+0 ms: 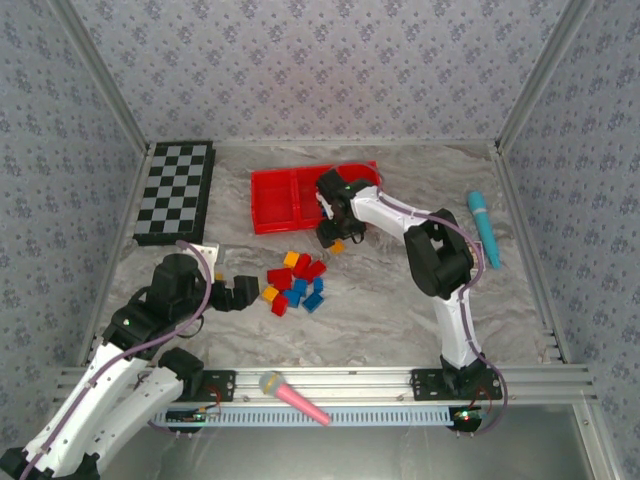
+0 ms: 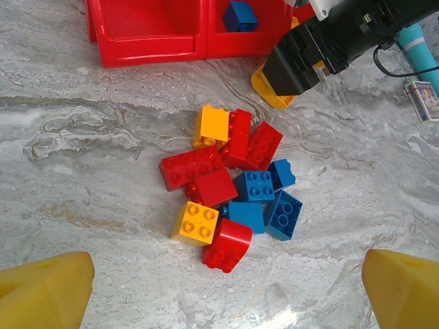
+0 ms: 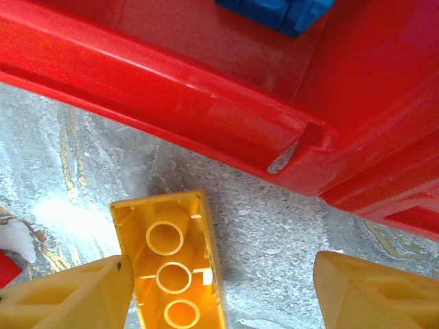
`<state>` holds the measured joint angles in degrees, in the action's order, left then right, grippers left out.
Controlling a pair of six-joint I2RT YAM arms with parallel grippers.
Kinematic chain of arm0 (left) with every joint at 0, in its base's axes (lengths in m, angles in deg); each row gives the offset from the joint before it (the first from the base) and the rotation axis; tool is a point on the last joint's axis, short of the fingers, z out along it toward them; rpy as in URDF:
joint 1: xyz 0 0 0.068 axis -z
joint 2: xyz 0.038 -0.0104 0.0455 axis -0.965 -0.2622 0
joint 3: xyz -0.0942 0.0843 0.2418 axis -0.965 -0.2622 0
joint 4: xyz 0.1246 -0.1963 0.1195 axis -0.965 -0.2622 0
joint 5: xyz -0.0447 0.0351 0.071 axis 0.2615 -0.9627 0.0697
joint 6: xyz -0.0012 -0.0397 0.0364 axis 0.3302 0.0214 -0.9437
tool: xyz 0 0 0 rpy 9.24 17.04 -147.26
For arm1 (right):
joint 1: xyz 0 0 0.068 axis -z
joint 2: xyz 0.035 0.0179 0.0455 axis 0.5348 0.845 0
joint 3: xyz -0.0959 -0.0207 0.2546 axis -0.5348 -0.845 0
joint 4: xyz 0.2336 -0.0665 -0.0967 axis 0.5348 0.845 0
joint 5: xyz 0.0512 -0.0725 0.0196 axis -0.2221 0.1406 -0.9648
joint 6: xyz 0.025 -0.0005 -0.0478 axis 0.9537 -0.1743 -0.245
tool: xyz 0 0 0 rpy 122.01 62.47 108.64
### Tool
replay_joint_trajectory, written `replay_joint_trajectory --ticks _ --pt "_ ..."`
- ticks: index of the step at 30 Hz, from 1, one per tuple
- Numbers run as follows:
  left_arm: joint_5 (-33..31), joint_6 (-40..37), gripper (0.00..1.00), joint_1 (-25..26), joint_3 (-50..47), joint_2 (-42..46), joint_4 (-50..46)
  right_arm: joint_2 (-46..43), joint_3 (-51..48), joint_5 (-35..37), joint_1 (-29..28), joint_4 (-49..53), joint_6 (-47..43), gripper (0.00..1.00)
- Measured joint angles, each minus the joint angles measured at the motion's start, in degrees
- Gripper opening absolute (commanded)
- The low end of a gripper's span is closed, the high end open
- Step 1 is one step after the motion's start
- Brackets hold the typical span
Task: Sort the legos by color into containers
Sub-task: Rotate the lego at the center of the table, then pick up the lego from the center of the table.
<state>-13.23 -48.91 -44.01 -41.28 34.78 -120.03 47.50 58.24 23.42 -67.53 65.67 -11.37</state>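
Observation:
Several red, blue and orange-yellow legos point(image 1: 297, 283) lie piled mid-table point(image 2: 233, 185). My left gripper point(image 1: 240, 293) stands open just left of the pile, its yellow fingers point(image 2: 48, 291) wide apart and holding nothing. The red tray of containers point(image 1: 275, 200) sits behind, and one blue lego point(image 2: 240, 15) lies in the compartment beside its leftmost one. My right gripper point(image 1: 335, 238) hovers low at the tray's front wall point(image 3: 171, 96). It is open over an upturned orange-yellow lego point(image 3: 171, 264) on the table. This lego rests against the left finger, far from the right finger point(image 3: 377, 288).
A black-and-white checkered board point(image 1: 175, 192) lies at the back left. A teal microphone point(image 1: 483, 228) is at the right, and a pink one point(image 1: 293, 397) rests on the front rail. Patterned walls enclose the table on three sides.

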Motion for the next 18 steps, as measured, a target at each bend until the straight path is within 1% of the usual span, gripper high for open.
replay_joint_trajectory --ticks 8,14,18 --pt "0.00 0.00 1.00 0.00 0.00 0.39 0.02 0.00 -0.09 -0.04 -0.85 0.13 0.00 0.73" --pt "0.00 0.00 1.00 0.00 0.00 0.70 0.02 -0.02 -2.49 -1.07 -1.11 -0.55 -0.02 0.74" --pt "0.00 0.00 1.00 0.00 0.00 0.72 0.02 -0.02 -2.58 -1.51 -1.11 -0.52 -0.09 0.72"
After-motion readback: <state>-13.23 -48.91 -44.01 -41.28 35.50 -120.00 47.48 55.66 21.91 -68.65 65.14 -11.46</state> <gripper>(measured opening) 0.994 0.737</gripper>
